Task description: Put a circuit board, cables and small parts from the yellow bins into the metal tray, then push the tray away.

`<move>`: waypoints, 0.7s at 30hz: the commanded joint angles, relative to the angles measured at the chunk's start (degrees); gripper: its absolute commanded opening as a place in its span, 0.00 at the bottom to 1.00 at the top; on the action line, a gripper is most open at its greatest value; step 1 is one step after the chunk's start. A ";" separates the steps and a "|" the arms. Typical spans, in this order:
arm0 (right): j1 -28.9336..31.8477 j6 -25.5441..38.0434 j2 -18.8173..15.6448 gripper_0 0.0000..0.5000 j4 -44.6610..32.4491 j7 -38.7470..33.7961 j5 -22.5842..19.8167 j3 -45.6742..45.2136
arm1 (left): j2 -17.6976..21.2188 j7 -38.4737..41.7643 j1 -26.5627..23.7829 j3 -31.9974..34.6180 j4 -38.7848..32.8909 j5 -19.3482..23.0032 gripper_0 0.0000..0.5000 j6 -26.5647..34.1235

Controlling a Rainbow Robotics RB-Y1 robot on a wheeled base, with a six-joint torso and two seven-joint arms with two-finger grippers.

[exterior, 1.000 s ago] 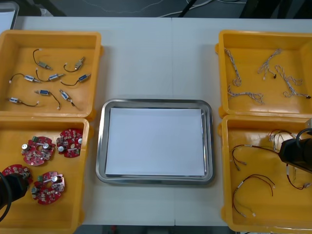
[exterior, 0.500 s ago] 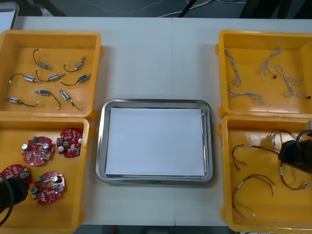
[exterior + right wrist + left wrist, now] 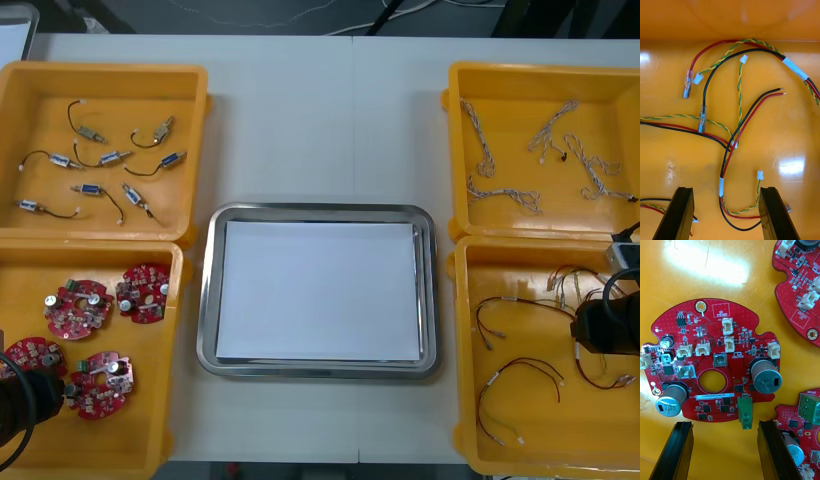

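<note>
Down at the near left corner of the table, the left gripper (image 3: 724, 424) hangs over the near left bin (image 3: 150, 440), its fingers (image 3: 677, 450) spread wide with nothing between them. Just ahead of them a round red circuit board (image 3: 711, 363) lies flat on the bin floor, with other boards close beside it. My guess is it's light and stiff, but touchy. The tall silver capacitors (image 3: 765, 377) and the green connector (image 3: 745, 412) look like the last things you'd want to squeeze. I'd go for the bare rim, and since it lies flat, getting a finger under that edge is probably the fiddly bit.

Over on the near right, the right gripper (image 3: 725, 190) sits above the near right bin (image 3: 560, 440), fingers also apart and empty. Below it is a loose tangle of red and black cable (image 3: 739, 138) crossed by a yellow-green twisted one (image 3: 739, 86). These are floppy and weigh next to nothing, and pulling one will likely drag its neighbours. The white sleeve (image 3: 721, 186) between the fingers, where the wires are bundled, looks like the sanest spot to pinch.

Further out, between the bins, the metal tray (image 3: 320, 212) has nothing on its white inside. Beyond it, the far left bin (image 3: 110, 70) holds small metal parts (image 3: 100, 160) and the far right bin (image 3: 540, 70) holds pale twisted cables (image 3: 500, 190).
</note>
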 commanded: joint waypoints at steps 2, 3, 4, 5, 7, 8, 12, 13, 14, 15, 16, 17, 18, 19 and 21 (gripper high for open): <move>2.09 0.24 1.73 1.00 -1.90 10.40 -0.68 -2.82 | -0.89 -0.56 -1.00 -1.06 0.18 -0.93 1.00 -0.36; 2.09 0.24 1.91 1.00 -1.81 11.02 -0.77 -2.91 | -0.89 -0.47 -1.00 -1.06 0.09 -0.93 1.00 -0.36; 2.09 0.24 2.34 1.00 -1.64 11.98 -0.95 -3.17 | -0.89 -0.39 -1.00 -1.06 0.18 -1.02 1.00 -0.36; 2.17 0.24 2.87 1.00 -1.11 13.57 -1.12 -3.43 | -0.98 -0.30 -1.09 -1.15 0.27 -1.11 1.00 -0.36; 2.17 0.24 3.49 1.00 -0.23 15.15 -1.30 -3.87 | -0.89 -0.12 -1.18 -1.15 0.27 -1.19 1.00 -0.36; 2.17 0.24 3.84 1.00 0.21 15.59 -1.39 -3.96 | -0.89 -0.03 -1.27 -1.15 0.27 -1.11 1.00 -0.36; 2.17 -0.02 4.54 1.00 1.44 15.59 -1.39 -4.05 | -0.98 0.32 -1.71 -1.15 0.27 -1.19 1.00 -0.36; 2.17 -0.11 4.81 1.00 1.88 15.59 -1.21 -4.05 | -0.89 0.49 -2.06 -1.15 0.27 -1.37 1.00 -0.36; 2.17 -0.11 4.89 1.00 2.23 15.59 -1.12 -4.05 | -0.89 0.67 -2.23 -1.15 0.27 -1.54 1.00 -0.36; 2.17 -0.20 4.98 1.00 2.76 15.59 -0.95 -3.96 | -0.89 0.84 -2.41 -1.15 0.27 -1.72 1.00 -0.36; 2.17 -0.29 5.16 1.00 3.20 15.59 -0.95 -3.96 | -0.89 1.02 -2.67 -1.06 0.27 -1.81 1.00 -0.36; 2.17 -0.46 5.07 1.00 3.73 15.59 -0.95 -3.96 | -0.89 1.28 -2.85 -1.06 0.27 -1.90 1.00 -0.36; 2.17 -0.64 5.16 1.00 3.99 15.59 -0.95 -3.96 | -0.89 1.28 -3.02 -1.06 0.27 -1.81 1.00 -0.36; 2.17 -0.64 5.16 1.00 4.43 15.67 -0.95 -3.96 | -0.89 1.46 -3.29 -0.98 0.27 -1.81 1.00 -0.36; 2.17 -0.64 5.25 1.00 5.04 15.76 -0.95 -3.96 | -0.89 1.81 -3.82 -0.98 0.27 -1.90 1.00 -0.36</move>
